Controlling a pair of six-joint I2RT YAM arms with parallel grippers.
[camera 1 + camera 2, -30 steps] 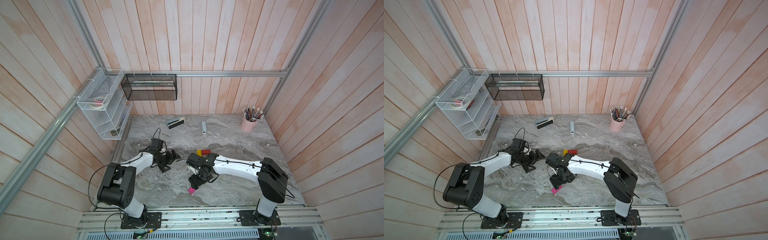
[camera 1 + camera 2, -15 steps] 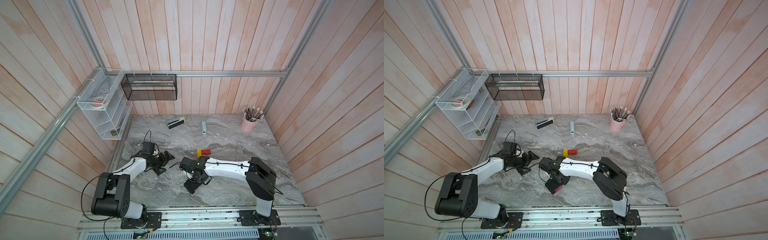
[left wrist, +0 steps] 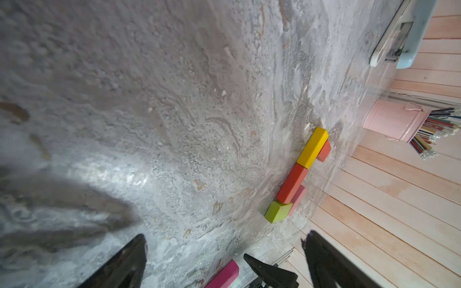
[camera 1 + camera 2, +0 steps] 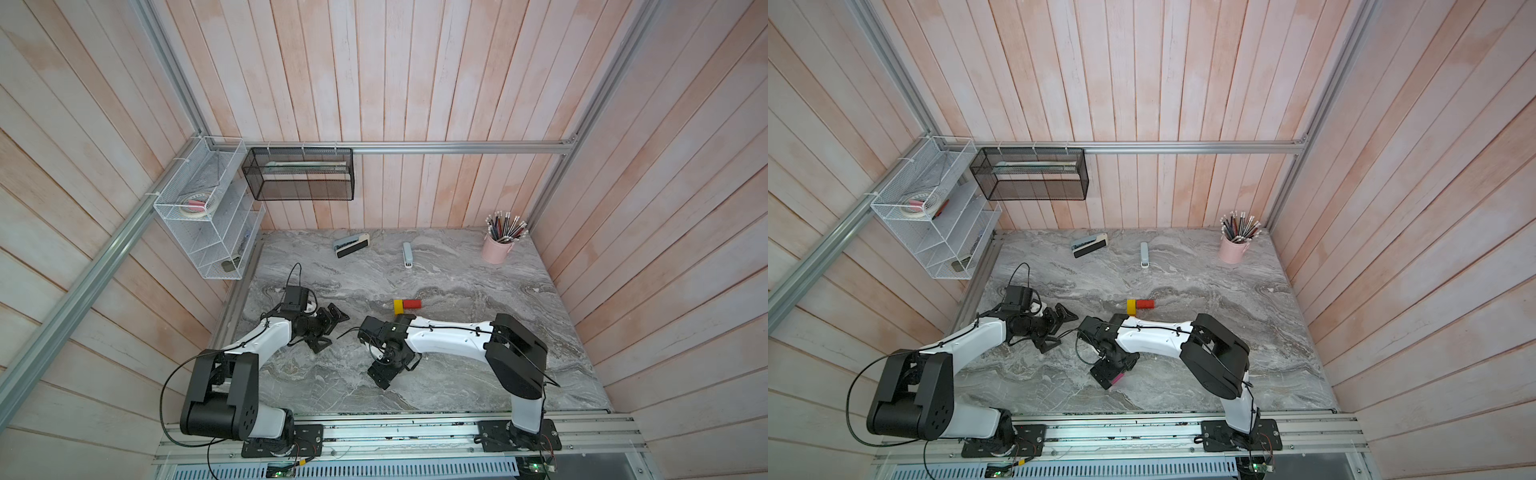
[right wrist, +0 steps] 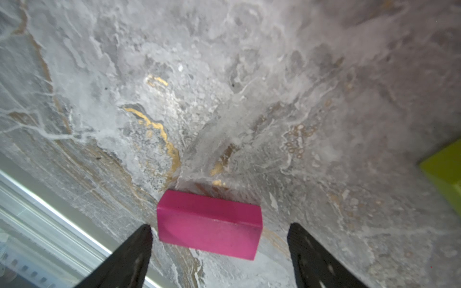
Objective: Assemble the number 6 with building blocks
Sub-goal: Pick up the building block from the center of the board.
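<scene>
Marble table (image 4: 436, 390): coloured blocks (image 3: 292, 185), stapler (image 4: 407, 254), pink pencil cup (image 4: 496, 251).

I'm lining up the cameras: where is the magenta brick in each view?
In a top view: hidden under the right pincer.
In a top view: magenta brick peeks from under that pincer.
Left wrist: partly in frame, apart from the lime green brick.
Right wrist: inside the open right pincer.
Shared landmark: yellow brick, absent only from right wrist.
</scene>
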